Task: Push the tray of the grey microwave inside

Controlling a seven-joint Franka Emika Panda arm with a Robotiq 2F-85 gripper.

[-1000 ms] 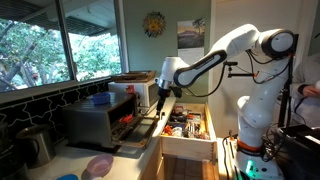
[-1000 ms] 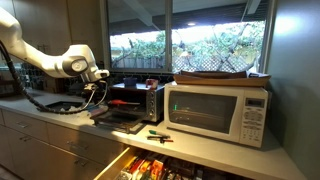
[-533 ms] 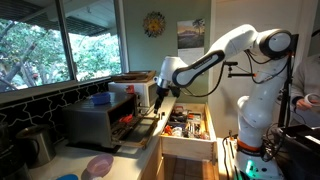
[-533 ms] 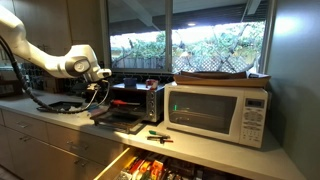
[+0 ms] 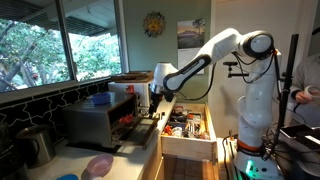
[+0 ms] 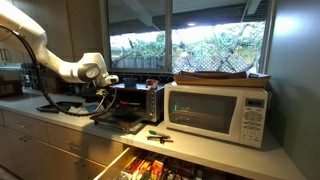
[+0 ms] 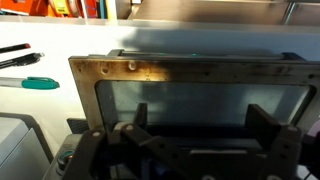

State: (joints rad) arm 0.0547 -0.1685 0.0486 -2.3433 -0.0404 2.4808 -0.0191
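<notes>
Countertop (image 6: 205, 152): grey microwave (image 6: 135, 100) directly before gripper (image 6: 108, 97); white microwave (image 6: 215, 112) farther off; pens (image 6: 153, 134) near.

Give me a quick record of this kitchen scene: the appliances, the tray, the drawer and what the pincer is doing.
grey microwave: below the window, mouth open
door: dropped down flat, stained along its rim
tray: dark, at the mouth, red-orange bits on it; how far out it sits is unclear
pincer: open, holding nothing, over the door's outer edge
white microwave: beside the grey one, door shut
drawer: pulled out, full of clutter
</notes>
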